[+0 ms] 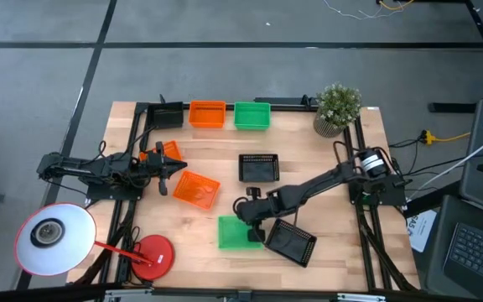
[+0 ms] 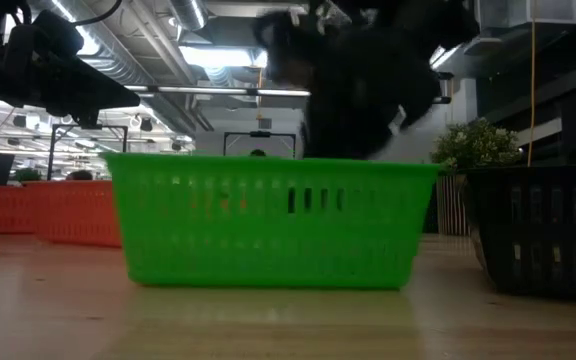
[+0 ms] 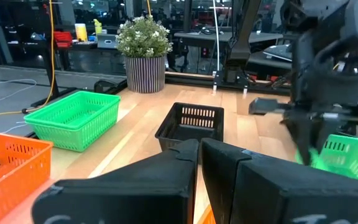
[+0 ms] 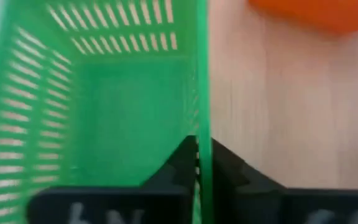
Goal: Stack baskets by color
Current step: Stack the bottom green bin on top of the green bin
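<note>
**Sorting barely begun: eight baskets, no finished stack**

Baskets lie scattered over the bench point(image 1: 309, 159), and judging by the overhead view none is clearly nested in another of its colour. Along the far edge sit a black basket point(image 1: 166, 115), an orange basket point(image 1: 207, 113) and a green basket point(image 1: 251, 116) side by side, a likely row of stacking spots. Left loose are a second black basket point(image 1: 258, 168) mid-bench, a tilted black basket point(image 1: 290, 242) near the front edge, a loose orange basket point(image 1: 196, 190), and another orange one point(image 1: 163, 152) partly hidden beneath the left arm.

The right gripper point(image 4: 197, 163) has its jaws pinched on the thin side wall of the front green basket point(image 1: 235, 234), one finger inside and one outside; the basket appears to rest on the wood in the low view. Carrying it to its green partner at the back looks like the step in hand.

The left gripper point(image 1: 170, 174) hovers beside the loose orange basket, jaws closed on nothing.

So roughly all the pairing remains: green, then orange, then black.

Pale markings show on the fingers in the wrist views, too blurred to read; the baskets carry no visible label.
</note>
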